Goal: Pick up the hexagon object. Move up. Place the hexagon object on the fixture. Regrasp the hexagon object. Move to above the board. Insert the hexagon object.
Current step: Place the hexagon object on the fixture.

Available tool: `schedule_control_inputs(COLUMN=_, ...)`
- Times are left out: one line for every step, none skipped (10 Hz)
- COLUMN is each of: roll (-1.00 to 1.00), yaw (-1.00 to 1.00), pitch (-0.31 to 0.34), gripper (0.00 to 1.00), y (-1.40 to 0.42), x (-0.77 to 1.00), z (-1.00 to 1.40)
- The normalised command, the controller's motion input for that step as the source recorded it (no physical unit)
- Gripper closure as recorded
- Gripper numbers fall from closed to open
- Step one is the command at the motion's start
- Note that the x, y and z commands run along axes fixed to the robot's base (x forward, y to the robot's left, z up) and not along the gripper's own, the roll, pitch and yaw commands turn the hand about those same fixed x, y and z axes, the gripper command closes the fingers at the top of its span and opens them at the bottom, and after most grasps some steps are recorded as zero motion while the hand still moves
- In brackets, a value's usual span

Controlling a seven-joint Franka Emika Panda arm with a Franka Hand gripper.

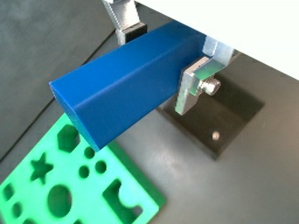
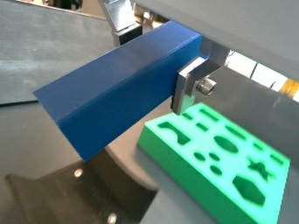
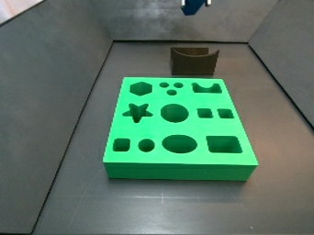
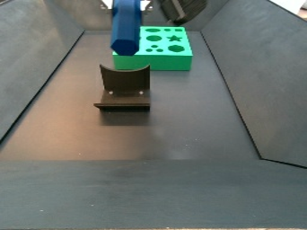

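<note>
Blue and long, the bar point(image 4: 125, 29) hangs high in the air, clamped between the silver fingers point(image 1: 194, 80) of the gripper point(image 1: 163, 52). The plates press on opposite faces of it near one end, and the rest juts out past them. In a side view it hangs above the fixture point(image 4: 122, 88), clear of the notch. Beyond lies the green board point(image 3: 178, 128), flat on the dark floor point(image 3: 73, 202), its holes unfilled.
</note>
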Motion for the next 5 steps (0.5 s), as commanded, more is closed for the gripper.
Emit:
schedule_control_inputs(roll=-0.41, yaw=-0.10, pitch=0.052, gripper=1.00, y=0.05, x=0.13, z=-0.01)
schedule_control_inputs(roll=-0.27, yaw=-0.09, pitch=0.033, gripper=1.00, y=0.03, x=0.05, z=0.00)
schedule_control_inputs(roll=-0.21, yaw=-0.08, pitch=0.010, gripper=1.00, y=0.02, x=0.03, z=0.01)
schedule_control_inputs(roll=-1.00, yaw=-0.15, pitch=0.288, gripper=1.00, y=0.13, x=0.11, z=-1.00)
schedule_control_inputs(roll=-1.00, yaw=-0.16, pitch=0.282, gripper=1.00, y=0.14, x=0.12, z=-1.00)
